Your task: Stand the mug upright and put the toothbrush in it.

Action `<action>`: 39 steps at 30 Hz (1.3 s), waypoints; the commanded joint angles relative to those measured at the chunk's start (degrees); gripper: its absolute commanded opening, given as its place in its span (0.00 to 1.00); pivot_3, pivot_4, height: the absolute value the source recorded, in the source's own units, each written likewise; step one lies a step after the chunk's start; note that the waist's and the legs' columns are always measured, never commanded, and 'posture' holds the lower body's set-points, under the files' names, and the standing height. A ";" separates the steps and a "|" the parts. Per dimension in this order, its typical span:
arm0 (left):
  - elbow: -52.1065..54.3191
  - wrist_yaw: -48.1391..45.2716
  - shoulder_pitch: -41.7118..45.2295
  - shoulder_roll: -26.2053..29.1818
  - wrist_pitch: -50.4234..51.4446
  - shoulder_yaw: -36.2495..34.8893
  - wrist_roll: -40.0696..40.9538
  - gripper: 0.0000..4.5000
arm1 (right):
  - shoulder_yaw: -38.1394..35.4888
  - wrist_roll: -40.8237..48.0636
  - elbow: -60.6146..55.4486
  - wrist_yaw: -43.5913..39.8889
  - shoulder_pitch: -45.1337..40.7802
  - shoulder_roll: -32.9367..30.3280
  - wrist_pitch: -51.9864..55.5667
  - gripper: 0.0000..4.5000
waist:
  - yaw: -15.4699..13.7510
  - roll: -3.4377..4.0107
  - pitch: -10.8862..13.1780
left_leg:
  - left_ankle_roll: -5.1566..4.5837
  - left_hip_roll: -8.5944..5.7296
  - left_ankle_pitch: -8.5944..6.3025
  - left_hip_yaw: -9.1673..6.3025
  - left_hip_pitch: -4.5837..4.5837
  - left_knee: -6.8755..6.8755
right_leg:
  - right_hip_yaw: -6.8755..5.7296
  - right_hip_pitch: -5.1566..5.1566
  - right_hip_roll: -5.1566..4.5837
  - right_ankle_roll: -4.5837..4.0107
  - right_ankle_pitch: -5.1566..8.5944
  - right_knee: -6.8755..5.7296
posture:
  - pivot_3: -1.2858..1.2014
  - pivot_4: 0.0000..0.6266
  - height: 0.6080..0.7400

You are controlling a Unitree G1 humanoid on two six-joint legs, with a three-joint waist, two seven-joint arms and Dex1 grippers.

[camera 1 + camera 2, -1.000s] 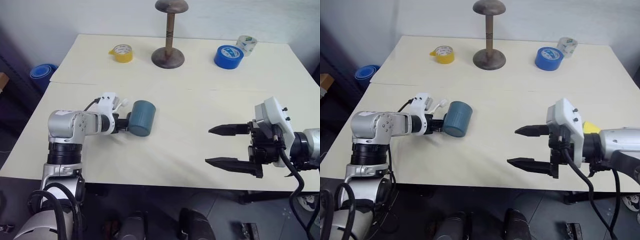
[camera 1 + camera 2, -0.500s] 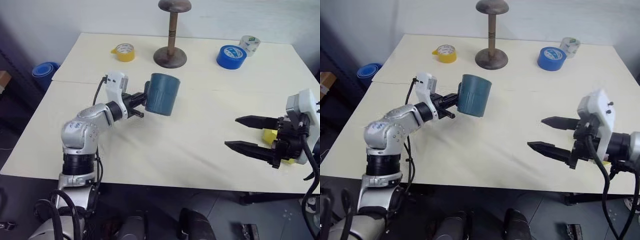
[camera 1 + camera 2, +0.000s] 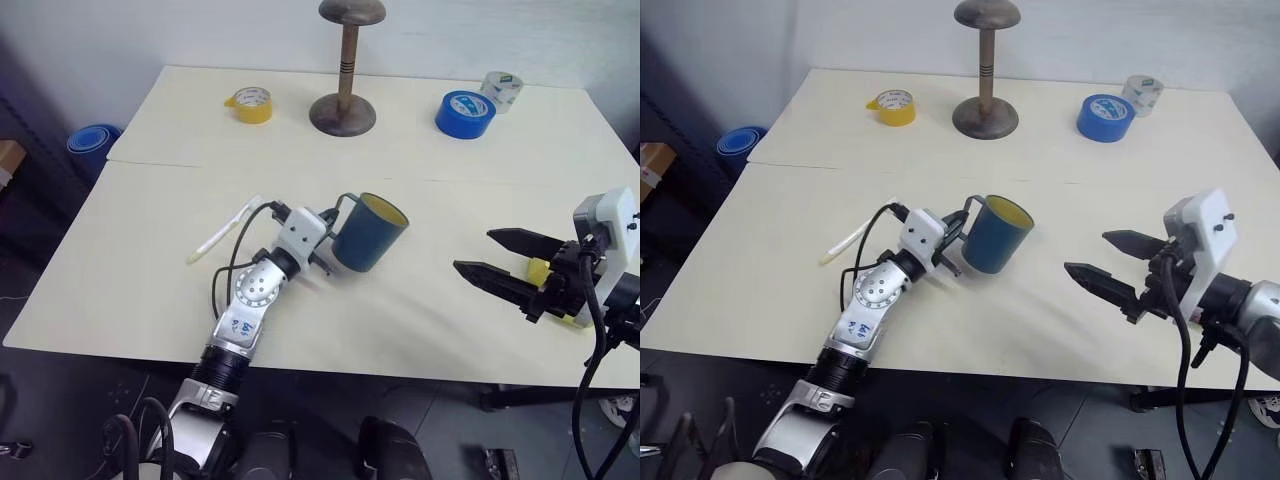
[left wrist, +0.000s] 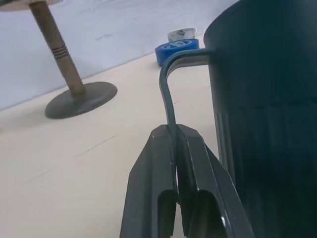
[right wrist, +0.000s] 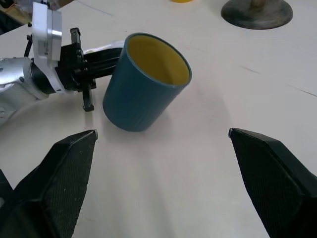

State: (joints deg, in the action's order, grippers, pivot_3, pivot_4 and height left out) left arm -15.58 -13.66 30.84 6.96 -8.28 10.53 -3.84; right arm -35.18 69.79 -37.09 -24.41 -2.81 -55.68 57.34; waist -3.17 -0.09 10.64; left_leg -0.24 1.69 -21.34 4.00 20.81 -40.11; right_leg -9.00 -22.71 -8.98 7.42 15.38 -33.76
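left gripper (image 4: 176, 148): jaws pinched tight on the thin handle of the mug (image 3: 368, 232), no gap between the fingers apart from the handle strip itself.
mug: dark teal, yellow inside. Tilted, mouth up and leaning away from the left gripper toward the right side. Lower edge at or just above the worktop (image 3: 160, 120); cannot tell if it touches. Handle faces the left gripper.
mug position: mid worktop, between the two grippers, nearer the left one.
right gripper (image 3: 500, 265): jaws spread wide, nothing between them, touching nothing. Pointed across the worktop at the mug, well apart from it. In the right wrist view the mug sits centred between the two fingertips (image 5: 74, 148), further out.
toothbrush (image 3: 224, 229): white, lying flat on the worktop, just beside the left arm on its outer side, diagonal. Not held, not in the mug.
yellow object (image 3: 541, 271): small, on the worktop behind the right gripper, mostly hidden; cannot tell what it is.
far edge of worktop: yellow tape roll (image 3: 248, 103), wooden stand (image 3: 343, 100), blue tape roll (image 3: 465, 112), clear tape roll (image 3: 499, 88). All well apart from the mug.
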 commanded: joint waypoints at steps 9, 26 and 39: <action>-4.85 1.61 -3.33 -0.78 -7.61 -1.97 -0.18 0.06 | -3.03 2.79 -2.86 -0.85 4.06 -0.80 -1.46 0.99 | 0.13 0.01 -0.01 | -0.02 0.02 0.00 -0.02 -0.03 0.00 | 0.00 0.00 0.00 0.00 0.00 -0.02 | 0.52 0.24 1.00; 28.60 -16.21 -14.06 17.39 21.06 -9.53 11.83 0.84 | 3.31 -2.78 0.63 -6.59 0.49 -2.11 -3.94 1.00 | 0.69 0.08 -0.04 | -0.01 0.09 0.00 -0.03 -0.09 0.00 | 0.04 0.00 0.03 -0.01 0.01 -0.08 | 0.52 0.24 1.00; -9.51 -30.00 13.39 35.27 35.96 -11.37 12.61 0.84 | 6.56 -3.60 -0.81 -11.28 0.59 -1.56 -6.16 1.00 | 0.30 0.10 -0.05 | -0.02 0.06 -0.01 0.01 -0.07 0.07 | 0.02 -0.01 0.11 -0.01 0.01 -0.04 | 0.52 0.24 1.00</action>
State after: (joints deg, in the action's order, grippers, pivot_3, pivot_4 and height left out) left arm -21.18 -41.49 42.72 42.26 29.50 -2.56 10.29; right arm -27.40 65.29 -35.96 -34.22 -1.83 -56.74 52.33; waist -2.87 0.01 10.58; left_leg -0.25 1.75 -21.36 4.00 20.73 -40.03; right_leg -9.00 -22.72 -8.86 7.41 15.38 -33.81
